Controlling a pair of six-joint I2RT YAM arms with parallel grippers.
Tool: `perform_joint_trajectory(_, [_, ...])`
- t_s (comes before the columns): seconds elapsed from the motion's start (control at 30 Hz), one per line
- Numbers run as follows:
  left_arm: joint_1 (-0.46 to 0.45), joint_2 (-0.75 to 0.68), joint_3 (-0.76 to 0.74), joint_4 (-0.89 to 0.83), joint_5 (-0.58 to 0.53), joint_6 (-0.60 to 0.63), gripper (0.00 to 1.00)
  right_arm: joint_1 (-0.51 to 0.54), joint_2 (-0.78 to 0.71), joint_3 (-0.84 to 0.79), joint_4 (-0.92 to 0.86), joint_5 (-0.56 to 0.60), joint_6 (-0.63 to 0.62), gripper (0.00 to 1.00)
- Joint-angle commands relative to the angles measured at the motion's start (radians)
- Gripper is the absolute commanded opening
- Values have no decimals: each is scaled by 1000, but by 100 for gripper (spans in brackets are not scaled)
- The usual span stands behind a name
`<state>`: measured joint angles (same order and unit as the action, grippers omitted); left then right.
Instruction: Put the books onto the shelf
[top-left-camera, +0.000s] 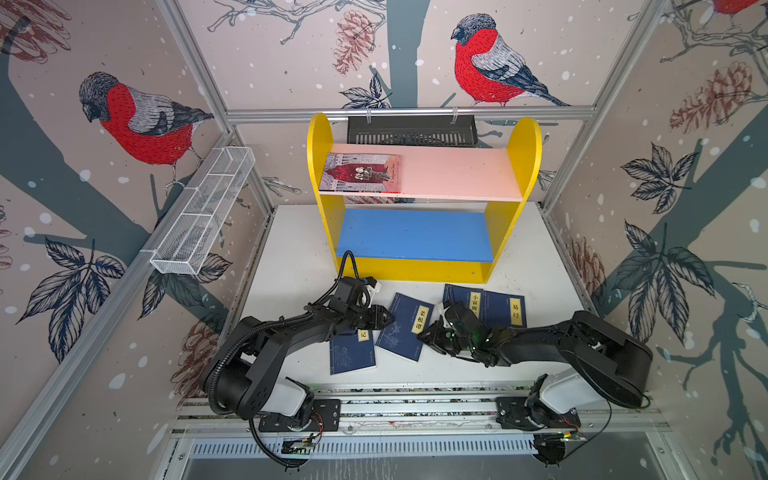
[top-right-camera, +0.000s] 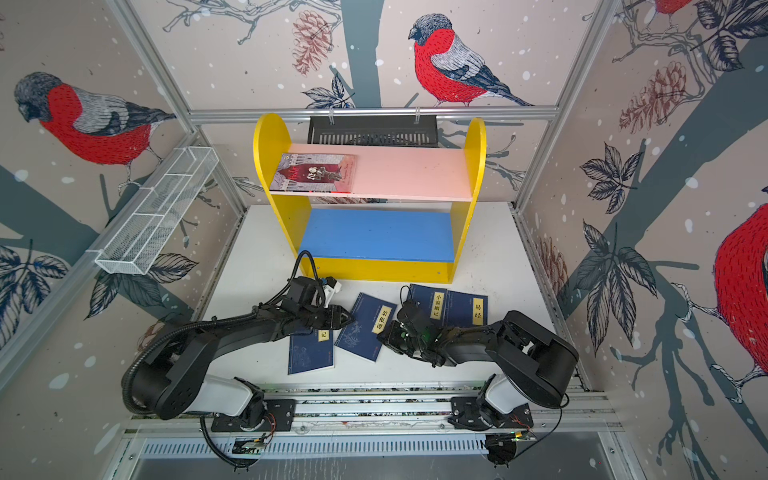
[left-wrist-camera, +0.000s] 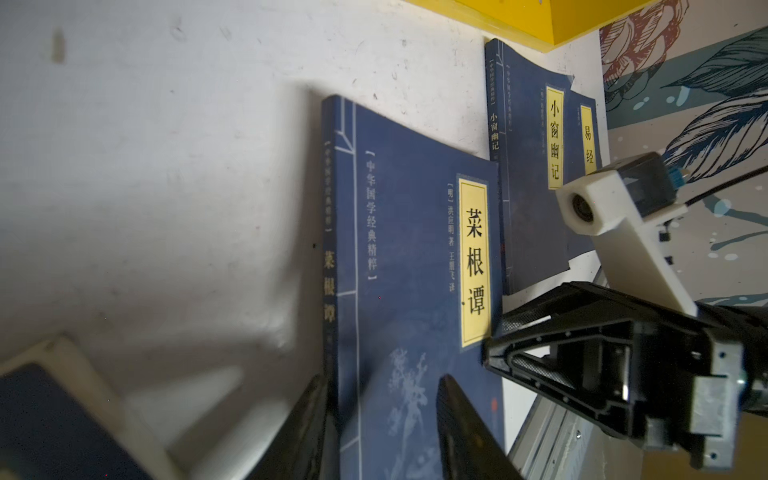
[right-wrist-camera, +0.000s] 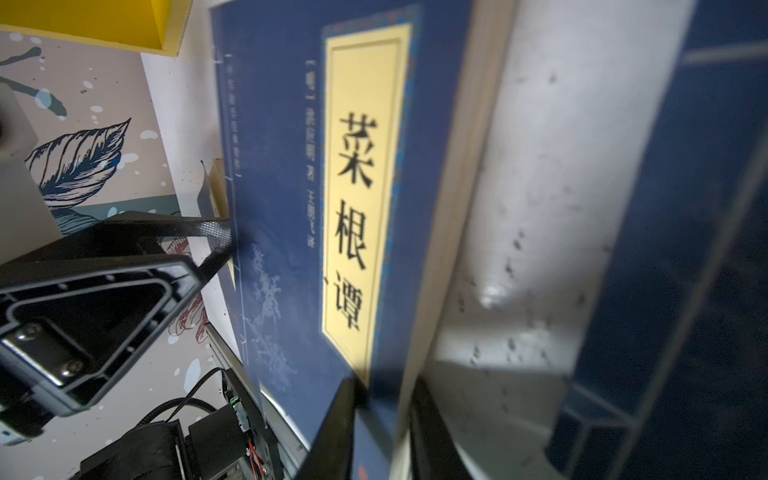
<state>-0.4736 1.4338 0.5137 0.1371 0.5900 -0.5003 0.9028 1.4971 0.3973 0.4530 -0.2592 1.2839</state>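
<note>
Your right gripper (top-left-camera: 428, 334) is pinched on the fore-edge of the middle book (top-left-camera: 405, 328). In the right wrist view its fingers (right-wrist-camera: 336, 436) close from both faces, one on the navy cover and one against the cream page edge, with only the book's thickness between them. Your left gripper (top-left-camera: 386, 318) meets the same book from the opposite side, at the spine. In the left wrist view its fingers (left-wrist-camera: 461, 424) stand apart, one over the cover and one outside the spine, so nothing is clamped there. Whether the book's edge is raised off the table (top-left-camera: 299, 291) you cannot tell.

Book positions, as you see them in both top views:
- **Middle book:** it lies askew in front of the shelf (top-left-camera: 528, 158), between the two grippers.
- **Left book** (top-left-camera: 352, 353): it lies just beside the middle book, its far end hidden under your left gripper.
- **Third and fourth books:** to the right, near the shelf's base, the third book (top-left-camera: 459, 295) overlaps the fourth book (top-left-camera: 505, 311). The third book's near end is hidden by your right gripper.
- **Cover and support:** all four are navy with yellow labels and lie on the table.
- **Red book** (top-left-camera: 361, 172): it lies flat at the left end of the pink board (top-left-camera: 457, 170), the shelf's upper tier.
</note>
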Motion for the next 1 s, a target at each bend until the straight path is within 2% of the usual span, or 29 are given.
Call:
perform_joint_trajectory(0.0, [16,-17,-12,40,94,-35,44,1,-10,-7,41,19,8,7])
perform_joint_trajectory(0.03, [21,-22,-17,48,99,-38,44,-1,-15,-9,43,21,7,4])
perform_joint_trajectory(0.27, [39,-29,-38,76,126,-64,45,-1,-43,-20,63,17,-11,1])
perform_joint_trajectory(0.37, [40,-38,-31,49,84,-40,45,-2,-53,-23,68,17,-12,1])
perform_joint_trajectory(0.47, [44,-43,-27,15,31,-4,51,-2,-68,-29,75,18,-12,0])
perform_joint_trajectory(0.73, [46,-16,-31,-1,2,18,58,-7,-98,-39,91,1,-22,0])
perform_joint_trajectory(0.97, [46,33,-26,-1,29,22,65,-20,-132,-54,113,-31,-31,0])
